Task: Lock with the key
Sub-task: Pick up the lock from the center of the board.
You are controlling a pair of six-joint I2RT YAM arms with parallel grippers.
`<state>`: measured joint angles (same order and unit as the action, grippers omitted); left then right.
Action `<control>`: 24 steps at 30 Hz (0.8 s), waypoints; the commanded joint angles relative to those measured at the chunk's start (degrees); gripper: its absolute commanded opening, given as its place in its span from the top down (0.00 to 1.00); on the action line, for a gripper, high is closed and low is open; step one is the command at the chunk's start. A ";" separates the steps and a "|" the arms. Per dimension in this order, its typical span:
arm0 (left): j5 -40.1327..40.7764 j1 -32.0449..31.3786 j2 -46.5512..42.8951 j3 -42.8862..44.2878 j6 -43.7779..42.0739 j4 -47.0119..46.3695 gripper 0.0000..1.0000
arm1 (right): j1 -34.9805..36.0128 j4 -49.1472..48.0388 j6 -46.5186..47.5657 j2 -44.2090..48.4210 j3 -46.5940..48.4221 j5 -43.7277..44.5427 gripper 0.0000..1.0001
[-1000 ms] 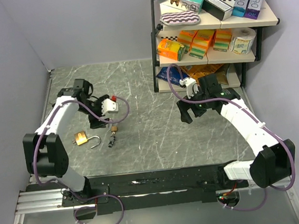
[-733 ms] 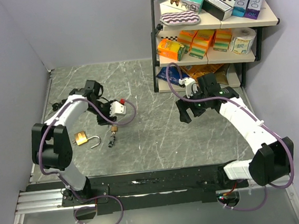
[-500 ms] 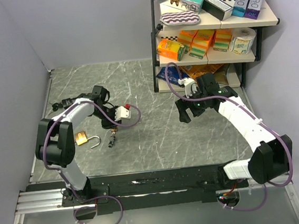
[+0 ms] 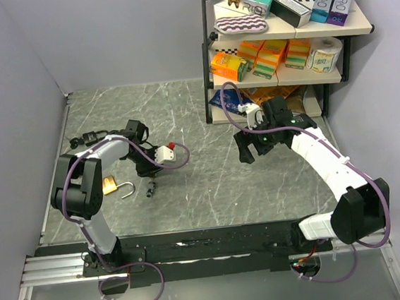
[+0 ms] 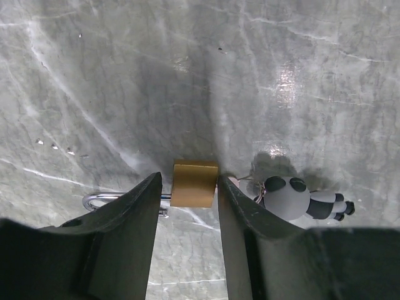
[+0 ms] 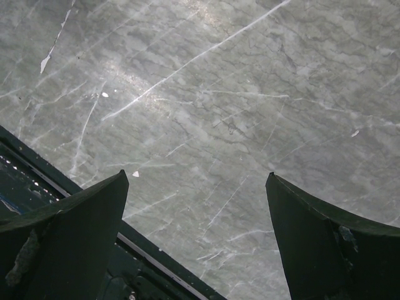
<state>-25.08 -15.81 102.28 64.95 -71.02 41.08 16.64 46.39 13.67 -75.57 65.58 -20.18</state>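
Note:
A brass padlock (image 4: 108,185) lies on the grey table with its silver shackle (image 4: 127,191) swung open; part of a second, smaller padlock's shackle (image 5: 94,200) shows in the left wrist view. A black-and-white panda keychain (image 4: 149,190) lies right of it and also shows in the left wrist view (image 5: 294,197). The smaller padlock's brass body (image 5: 195,183) sits between my left gripper's (image 5: 190,178) fingertips, touching the right finger, with a thin gap at the left one. The jaws stand narrowly apart. In the top view that gripper (image 4: 150,170) points down just above the keychain. My right gripper (image 4: 246,152) is wide open and empty over bare table (image 6: 197,178).
A shelf unit (image 4: 281,39) with boxes, a paper roll and snack bags stands at the back right, close behind the right arm. A small black item (image 4: 79,141) lies near the left wall. The black base rail (image 6: 94,250) runs along the near edge.
The left arm's elbow and wrist swung to the right, turning round the fingertips, which stayed over the smaller padlock. The padlock and keychain did not move. The right arm barely shifted.

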 commanded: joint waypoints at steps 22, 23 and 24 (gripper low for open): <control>6.71 -2.64 5.30 1.67 7.12 -0.48 0.64 | 0.32 0.98 -0.93 -1.60 3.24 -0.82 0.00; 6.45 -2.73 5.21 1.93 7.39 -0.04 0.68 | 0.32 0.89 -1.28 -1.60 3.24 -0.91 0.00; 6.01 -2.82 5.12 2.81 7.65 0.75 0.71 | 0.32 0.63 -1.45 -1.60 3.15 -1.00 0.00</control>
<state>-20.58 -18.13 105.27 67.81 -64.77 41.06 16.64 46.89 13.30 -76.44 66.43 -20.78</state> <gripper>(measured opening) 0.354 0.997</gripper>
